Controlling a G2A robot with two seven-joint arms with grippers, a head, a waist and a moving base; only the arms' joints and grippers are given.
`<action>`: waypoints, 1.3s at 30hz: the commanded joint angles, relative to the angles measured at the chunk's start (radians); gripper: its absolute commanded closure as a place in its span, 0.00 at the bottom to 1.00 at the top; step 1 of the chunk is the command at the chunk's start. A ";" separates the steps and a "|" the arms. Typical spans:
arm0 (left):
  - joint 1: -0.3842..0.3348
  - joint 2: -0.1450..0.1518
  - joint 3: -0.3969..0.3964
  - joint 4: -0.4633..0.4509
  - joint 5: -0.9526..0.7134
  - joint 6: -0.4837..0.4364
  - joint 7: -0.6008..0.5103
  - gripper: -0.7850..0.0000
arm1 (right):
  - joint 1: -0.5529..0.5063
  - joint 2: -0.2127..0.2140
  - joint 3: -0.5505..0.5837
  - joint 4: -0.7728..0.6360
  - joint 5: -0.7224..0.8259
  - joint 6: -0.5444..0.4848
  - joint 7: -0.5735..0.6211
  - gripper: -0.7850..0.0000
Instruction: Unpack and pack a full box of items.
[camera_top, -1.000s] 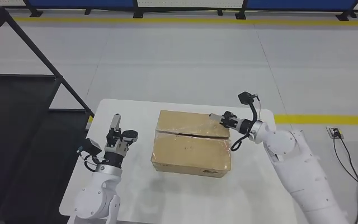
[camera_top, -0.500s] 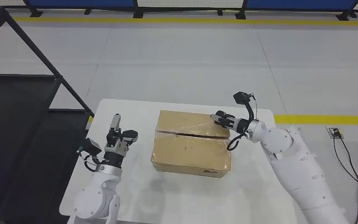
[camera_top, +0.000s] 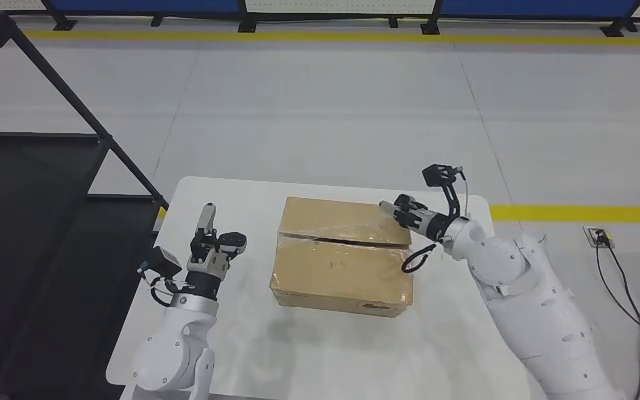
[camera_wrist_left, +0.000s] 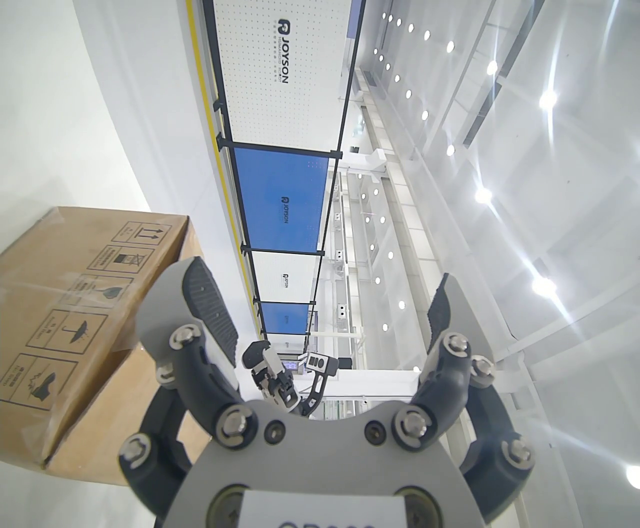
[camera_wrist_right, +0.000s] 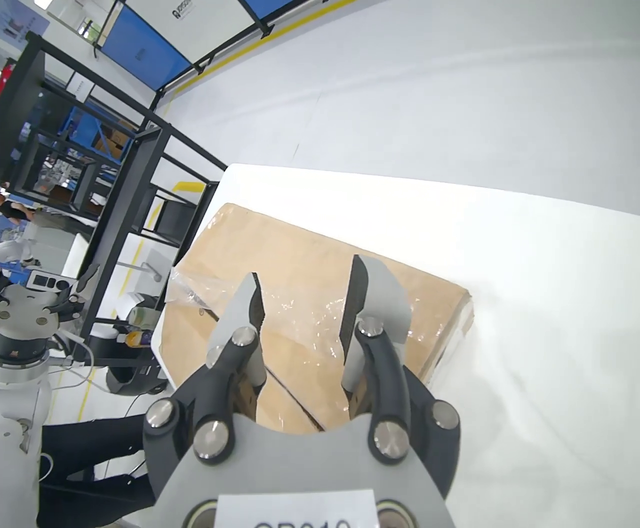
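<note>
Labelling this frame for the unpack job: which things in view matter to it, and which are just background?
Job: brown cardboard box, flaps shut, clear tape on its top; right gripper, open above the box's end; left gripper, open, beside the box, pointing up.
Lying about: white table under the box; black metal frame; yellow floor line; blue wall panels.

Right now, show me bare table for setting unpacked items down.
Widest: the table strip between the box and the near edge. Another patch lies between box and left gripper. Crowded: the box's far right corner, under the right gripper.
</note>
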 joint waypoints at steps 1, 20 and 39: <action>0.000 0.000 0.000 0.000 0.000 0.000 0.000 0.00 | -0.011 0.000 0.008 -0.027 0.001 0.026 -0.016 0.00; 0.000 0.000 0.000 0.000 0.000 0.000 0.000 0.00 | 0.057 0.018 -0.033 -0.017 -0.180 -0.229 0.182 0.00; 0.000 0.000 0.000 0.000 0.000 0.000 0.000 0.00 | 0.331 -0.027 -0.185 0.265 -0.074 -0.174 0.427 0.54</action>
